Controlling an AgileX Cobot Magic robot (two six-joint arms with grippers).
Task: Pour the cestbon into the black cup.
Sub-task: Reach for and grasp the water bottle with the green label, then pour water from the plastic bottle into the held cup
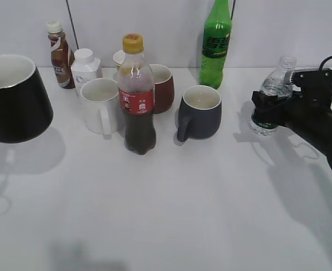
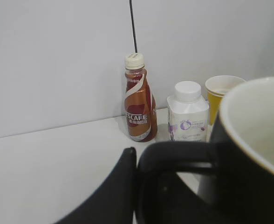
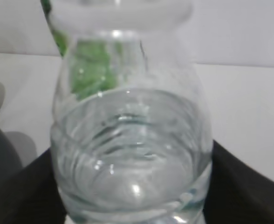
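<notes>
The black cup (image 1: 13,99) is glossy with a white inside. It hangs above the table at the far left of the exterior view, with its shadow below it. In the left wrist view my left gripper (image 2: 144,186) is shut on the cup's black loop handle (image 2: 183,154). The gripper itself is outside the exterior view. The cestbon (image 1: 277,83) is a clear bottle with a dark green label. It stands upright at the right and has no cap. My right gripper (image 1: 266,108) is shut around its body. The right wrist view shows the cestbon (image 3: 127,140) filling the frame, with dark jaws (image 3: 132,200) on both sides.
A red-labelled cola bottle (image 1: 138,96), a white mug (image 1: 101,104), a dark red mug (image 1: 163,87) and a grey-blue mug (image 1: 200,113) stand mid-table. A green soda bottle (image 1: 215,45), a coffee bottle (image 1: 59,53) and a small white bottle (image 1: 86,68) stand by the wall.
</notes>
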